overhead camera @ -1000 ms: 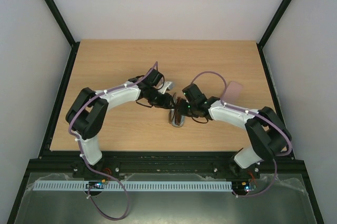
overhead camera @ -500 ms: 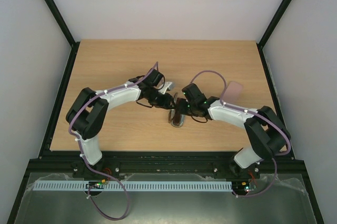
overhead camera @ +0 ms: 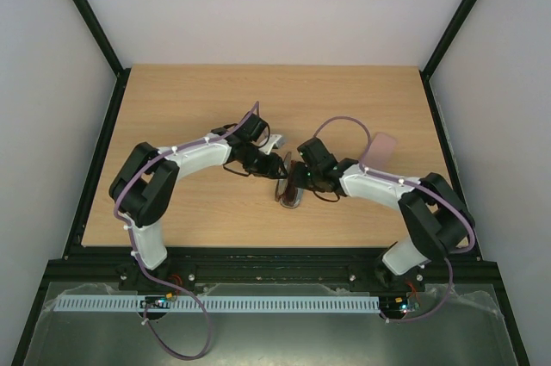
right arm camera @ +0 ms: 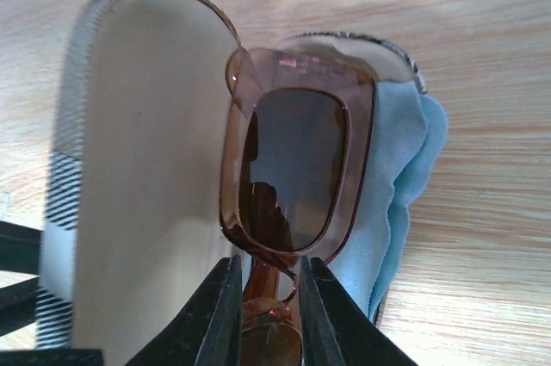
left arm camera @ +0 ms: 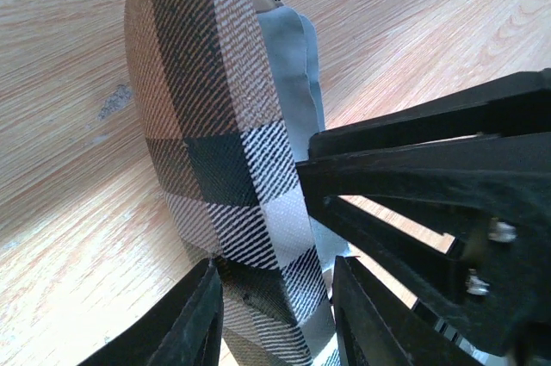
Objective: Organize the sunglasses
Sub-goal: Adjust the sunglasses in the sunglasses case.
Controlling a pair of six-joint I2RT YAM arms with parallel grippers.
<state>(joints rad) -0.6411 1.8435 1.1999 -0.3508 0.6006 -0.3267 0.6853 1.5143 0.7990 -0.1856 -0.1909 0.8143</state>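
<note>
Sunglasses (right arm camera: 293, 168): brown plastic pair, folded, at table centre, lying in the open plaid case (left arm camera: 207, 125) on top of the blue cloth (right arm camera: 392, 194).

- Long axis of the pair runs straight out from the R gripper (right arm camera: 269, 273), in line w/ the case's own length. One lens sits ahead of the fingertips toward the far end of the case. The other end is down between the fingers.
- R gripper: fingers sit close either side of the frame's near end. Can't tell from R wrist view whether they pinch it or have slackened.
- L gripper (left arm camera: 275, 267): closed on the near end of the plaid shell, one finger on the patterned outside, the other on the lining/cloth side. Judged to be holding the lid (right arm camera: 138, 168) up.
- Lid stands to the left of the pair in R wrist view, cream inside facing the lens. Far-left corner of the frame overlaps the lid's edge; contact or just in front, can't tell.
- R arm is the one on the pair, so placing is its job. L arm only props the case.
- Judgement: pair is in the tray's line but maybe not fully seated. Next move turns on that corner clearing the lid. R should back out along the same axis, not sideways, or it may drag the frame and cloth out.
- Risk: lid closing onto the frame corner if L lets go early.
</note>
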